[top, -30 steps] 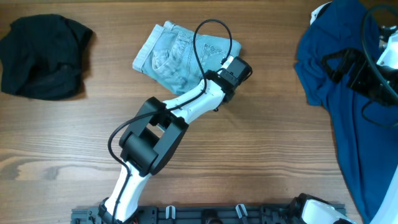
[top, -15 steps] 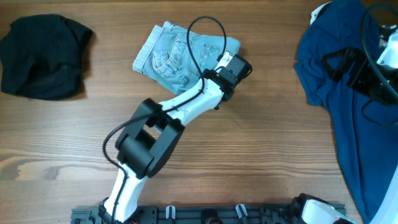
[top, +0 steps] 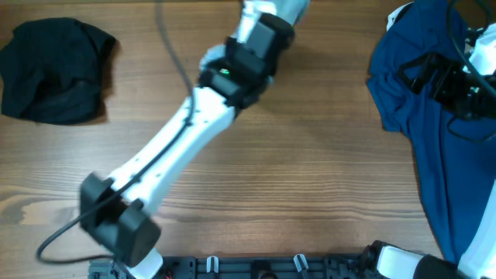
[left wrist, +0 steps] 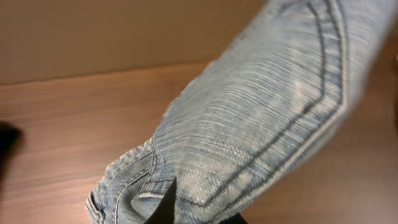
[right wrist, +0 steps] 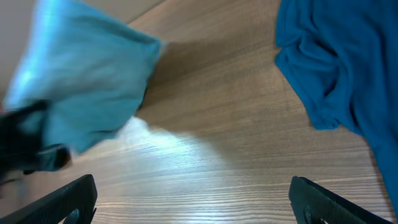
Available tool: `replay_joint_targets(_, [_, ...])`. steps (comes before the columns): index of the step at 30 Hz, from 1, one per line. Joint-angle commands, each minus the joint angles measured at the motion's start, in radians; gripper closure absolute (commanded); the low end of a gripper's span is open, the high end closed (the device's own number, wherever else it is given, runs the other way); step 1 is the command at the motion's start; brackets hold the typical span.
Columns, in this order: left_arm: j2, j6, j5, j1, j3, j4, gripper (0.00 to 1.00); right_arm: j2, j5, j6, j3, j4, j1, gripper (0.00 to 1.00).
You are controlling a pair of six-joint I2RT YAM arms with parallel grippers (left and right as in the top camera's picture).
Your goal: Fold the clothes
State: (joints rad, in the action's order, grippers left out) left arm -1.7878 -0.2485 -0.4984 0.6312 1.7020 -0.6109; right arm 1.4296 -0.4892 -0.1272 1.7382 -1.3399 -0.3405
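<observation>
Right, pinching the denim shorts (left wrist: 261, 124) in L gripper (left wrist: 199, 218), jaws squeezed nearly together on the cloth at the bottom edge of the L wrist view. Dangling the fabric close to the lens, filling most of that pic. Showing stitched seam lines crossing diag. and a hemmed edge bunching low at left. Hanging over the bench (left wrist: 56, 143); can't tell if the lowest fold is touching wood.

Holding L arm (top: 178, 147) stretched long across the bench in overhead, from the near edge twd the far edge, blurred, w/ its tip running off the top of the pic.

Catching the same pale-blue cloth from the R wrist cam too: blurred, upper left, raised over the wood, w/ a dark blurred shape just below it at the left edge.

Hovering R gripper (right wrist: 193, 183) spread wide, fingers at opp. bottom corners, holding nothing, facing bare wood. Seeing R arm (top: 465, 77) at the right edge in overhead, above the dark-blue garment (top: 418, 132). Seeing that garment draping down the right side of the bench, far edge to near edge, rumpled.

Spotting the black garment (top: 50, 70) crumpled in a heap at far left, well apart from both arms.
</observation>
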Motion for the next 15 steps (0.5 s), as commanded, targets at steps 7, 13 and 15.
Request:
replay_joint_targets(7, [0.22, -0.146, -0.083, -0.196, 0.038, -0.132, 0.96, 0.125, -0.012, 0.02, 0.016, 0.008, 0.163, 0.0])
replay_joint_targets(13, [0.246, -0.229, -0.054, -0.248, 0.038, -0.209, 0.96, 0.17, -0.011, 0.001, 0.016, 0.046, 0.278, 0.0])
replay_joint_targets(15, [0.249, -0.262, 0.003, -0.269, 0.038, -0.237, 0.96, 0.172, -0.003, -0.004, 0.016, 0.049, 0.301, 0.0])
